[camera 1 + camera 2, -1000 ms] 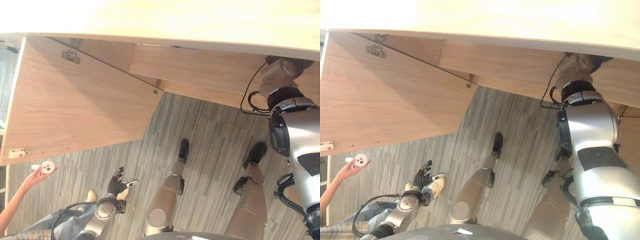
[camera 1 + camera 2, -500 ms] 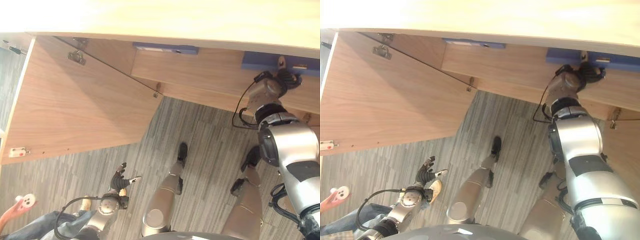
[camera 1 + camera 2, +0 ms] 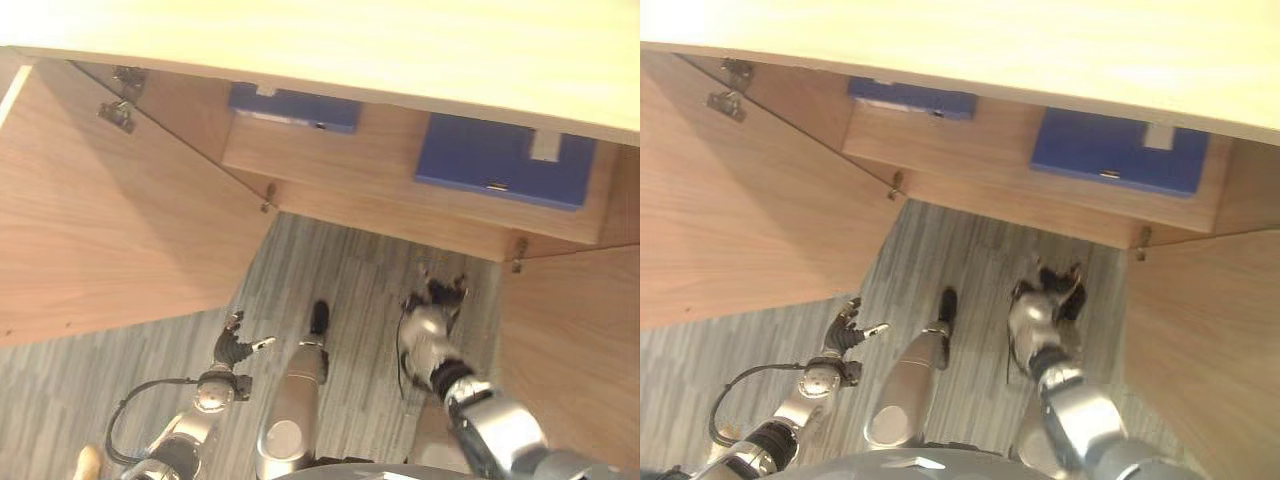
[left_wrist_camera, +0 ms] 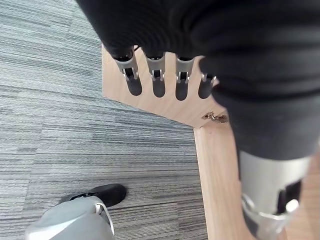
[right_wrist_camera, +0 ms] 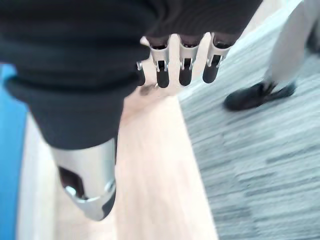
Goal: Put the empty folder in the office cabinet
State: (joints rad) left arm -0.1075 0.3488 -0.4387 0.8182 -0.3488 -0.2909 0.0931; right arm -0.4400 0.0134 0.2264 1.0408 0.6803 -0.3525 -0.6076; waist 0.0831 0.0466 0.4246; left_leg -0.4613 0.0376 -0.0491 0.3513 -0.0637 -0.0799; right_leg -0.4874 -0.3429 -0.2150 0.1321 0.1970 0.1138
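A blue folder [image 3: 495,160] lies flat on the shelf of the open wooden cabinet [image 3: 400,195], at its right side, with nothing touching it. My right hand [image 3: 432,310] hangs low over the carpet in front of the cabinet, well apart from the folder; its fingers [image 5: 185,70] are straight and hold nothing. A blue edge [image 5: 7,150] shows beside it in the right wrist view. My left hand [image 3: 237,345] is down by my left side, open and empty, with its fingers [image 4: 157,82] pointing at a cabinet door's edge.
A second blue folder [image 3: 295,107] lies further left on the same shelf. The left cabinet door [image 3: 110,220] and the right door [image 3: 575,350] both stand wide open. Grey striped carpet [image 3: 360,270] lies between them.
My right arm has come out of the cabinet and dropped over the floor, leaving the blue folder on the shelf. The camera has shifted; the person's hand with the white object has left the view.
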